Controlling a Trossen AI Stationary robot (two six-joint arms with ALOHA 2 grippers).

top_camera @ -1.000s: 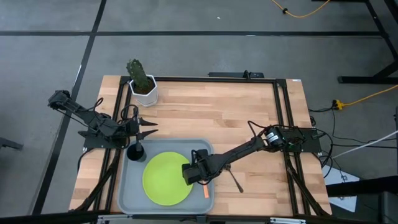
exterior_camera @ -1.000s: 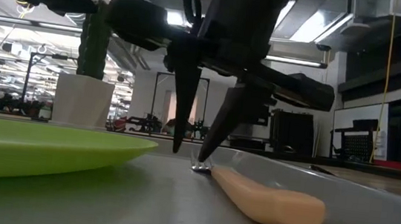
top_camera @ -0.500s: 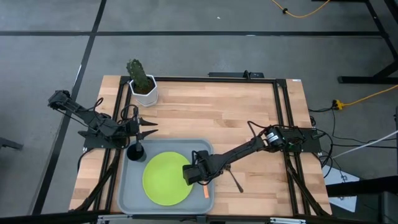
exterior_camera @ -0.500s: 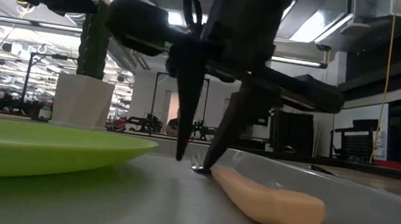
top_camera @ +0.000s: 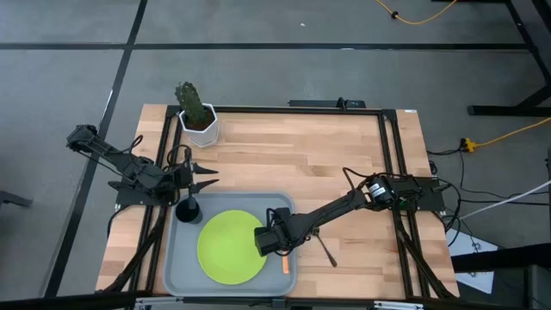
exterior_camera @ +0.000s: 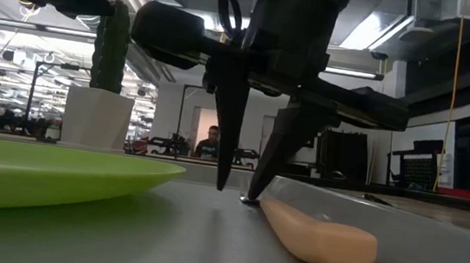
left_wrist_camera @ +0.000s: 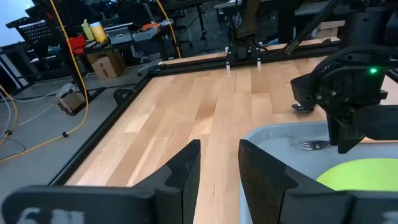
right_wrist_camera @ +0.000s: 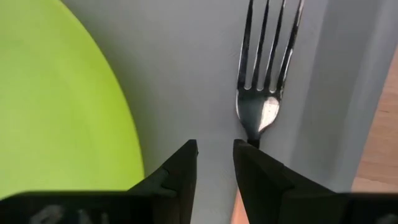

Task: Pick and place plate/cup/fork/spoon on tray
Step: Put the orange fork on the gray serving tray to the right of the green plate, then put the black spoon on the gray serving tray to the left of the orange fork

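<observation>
The grey tray (top_camera: 176, 258) lies at the table's near left. On it rest the lime-green plate (top_camera: 228, 250), the black cup (top_camera: 188, 209) upright in its far left corner, and the fork (right_wrist_camera: 264, 74), flat beside the right rim with its orange handle (exterior_camera: 321, 232) pointing near. My right gripper (exterior_camera: 238, 189) points down over the tray floor between plate and fork, open. The dark spoon (top_camera: 325, 248) lies on the wood right of the tray. My left gripper (top_camera: 213, 176) waits open, just beyond the cup. My right gripper comes from above, pointing down, and its right fingertip (exterior_camera: 254, 195) stands at the fork's neck (right_wrist_camera: 252, 142), where the metal meets the handle. I cannot tell whether it touches the neck. The fork lies flat on the tray floor.
A white pot with a cactus (top_camera: 198, 120) stands at the table's far left corner. Bare wood lies behind and to the right of the tray. A person (exterior_camera: 210, 138) shows far off in the room behind.
My right gripper has drifted a little toward the table's right edge, staying low over the tray with the same finger gap. The fork's neck end has slid slightly the same way.
</observation>
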